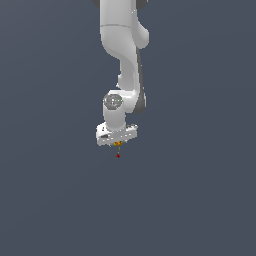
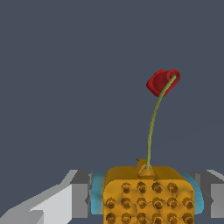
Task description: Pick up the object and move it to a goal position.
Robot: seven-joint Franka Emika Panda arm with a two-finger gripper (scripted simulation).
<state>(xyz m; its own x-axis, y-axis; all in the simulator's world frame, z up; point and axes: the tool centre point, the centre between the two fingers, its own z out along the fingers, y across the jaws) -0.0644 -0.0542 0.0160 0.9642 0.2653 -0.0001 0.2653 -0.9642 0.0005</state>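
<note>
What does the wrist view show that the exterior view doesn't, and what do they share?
Only the wrist view shows the dark studs on the orange-yellow lumpy object, the thin green stem curving from it up to the red piece, and the pale blue parts on the object's sides. Only the exterior view shows the white jointed arm above the white gripper. Both show the object held between the fingers, the red piece close by, and the plain dark grey background.
</note>
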